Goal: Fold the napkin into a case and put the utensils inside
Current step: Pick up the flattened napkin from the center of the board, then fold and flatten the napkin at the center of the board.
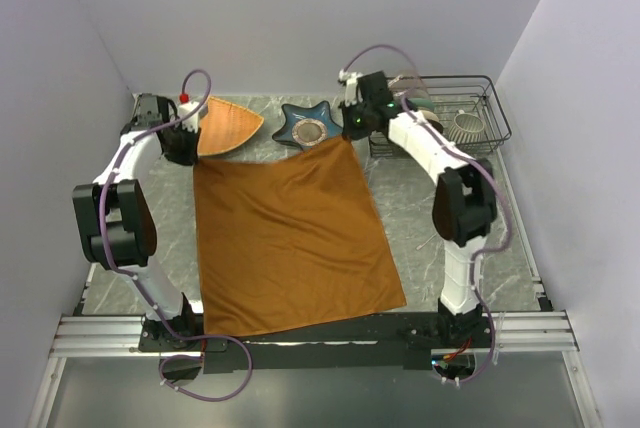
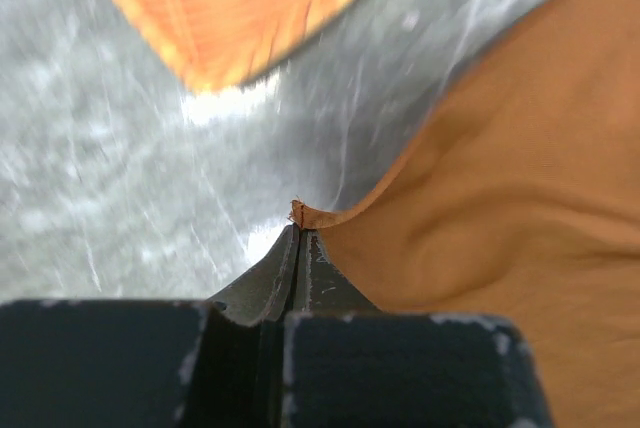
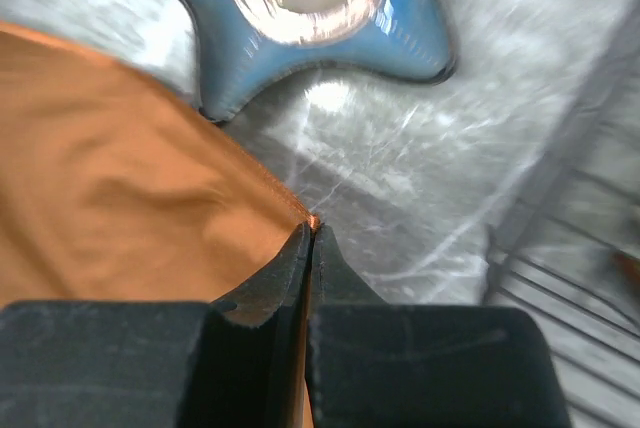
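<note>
The rust-orange napkin (image 1: 290,238) lies spread out, faintly rippled. The left tool (image 2: 297,240) and right tool (image 3: 311,236) each pinch a far corner.

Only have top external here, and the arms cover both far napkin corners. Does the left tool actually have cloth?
Observer: Yes. The left wrist view shows the left tool shut on a corner of the napkin, with a frayed tip poking just past the fingertips.
Operator: And the right side?
Observer: The right tool is shut on the other far corner. It pinches only the very tip, with bare table between it and the blue star dish beyond.
</note>
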{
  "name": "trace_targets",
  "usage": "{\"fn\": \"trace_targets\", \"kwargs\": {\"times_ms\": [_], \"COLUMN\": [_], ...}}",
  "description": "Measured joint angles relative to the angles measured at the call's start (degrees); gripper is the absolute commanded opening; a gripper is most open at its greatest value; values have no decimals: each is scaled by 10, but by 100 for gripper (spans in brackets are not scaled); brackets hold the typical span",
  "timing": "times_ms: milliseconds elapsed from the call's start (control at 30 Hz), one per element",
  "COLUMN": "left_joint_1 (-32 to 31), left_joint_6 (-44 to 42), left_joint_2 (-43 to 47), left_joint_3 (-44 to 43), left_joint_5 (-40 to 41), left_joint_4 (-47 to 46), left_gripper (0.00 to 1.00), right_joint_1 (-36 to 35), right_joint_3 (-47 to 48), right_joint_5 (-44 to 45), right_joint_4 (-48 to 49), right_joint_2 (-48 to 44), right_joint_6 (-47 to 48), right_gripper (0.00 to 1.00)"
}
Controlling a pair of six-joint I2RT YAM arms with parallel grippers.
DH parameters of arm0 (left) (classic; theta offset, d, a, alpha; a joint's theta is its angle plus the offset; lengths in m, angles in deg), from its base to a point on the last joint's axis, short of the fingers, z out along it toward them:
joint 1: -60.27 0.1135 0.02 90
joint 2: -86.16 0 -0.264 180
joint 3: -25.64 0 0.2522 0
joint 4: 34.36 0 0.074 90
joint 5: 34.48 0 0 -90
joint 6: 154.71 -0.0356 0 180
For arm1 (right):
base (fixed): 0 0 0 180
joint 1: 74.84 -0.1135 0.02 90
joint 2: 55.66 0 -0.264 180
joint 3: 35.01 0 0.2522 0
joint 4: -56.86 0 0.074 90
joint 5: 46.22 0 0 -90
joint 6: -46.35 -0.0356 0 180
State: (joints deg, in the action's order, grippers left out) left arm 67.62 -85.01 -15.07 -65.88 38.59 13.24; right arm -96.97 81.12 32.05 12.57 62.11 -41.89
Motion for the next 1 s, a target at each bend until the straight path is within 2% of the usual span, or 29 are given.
{"fn": "trace_targets", "kwargs": {"times_ms": [167, 500, 767, 1000], "left_joint_1": [-7, -7, -4, 20], "left_joint_6": [5, 11, -17, -122], "left_joint_2": [-14, -72, -54, 38], "left_joint_3": [-78, -157, -120, -6], "left_joint_5": [-29, -62, -90, -111], "left_joint_4": [10, -6, 13, 103], "left_gripper": [1, 1, 1, 1], "right_joint_1": [25, 74, 74, 69], "right_joint_3": [-4, -74, -133, -219], "right_joint_5": [-4, 5, -38, -76], "right_joint_4": [6, 7, 3, -34], "right_joint_2": [-67, -90, -130, -200], "right_joint_6": [0, -4, 19, 67], "right_gripper": [0, 0, 0, 0]}}
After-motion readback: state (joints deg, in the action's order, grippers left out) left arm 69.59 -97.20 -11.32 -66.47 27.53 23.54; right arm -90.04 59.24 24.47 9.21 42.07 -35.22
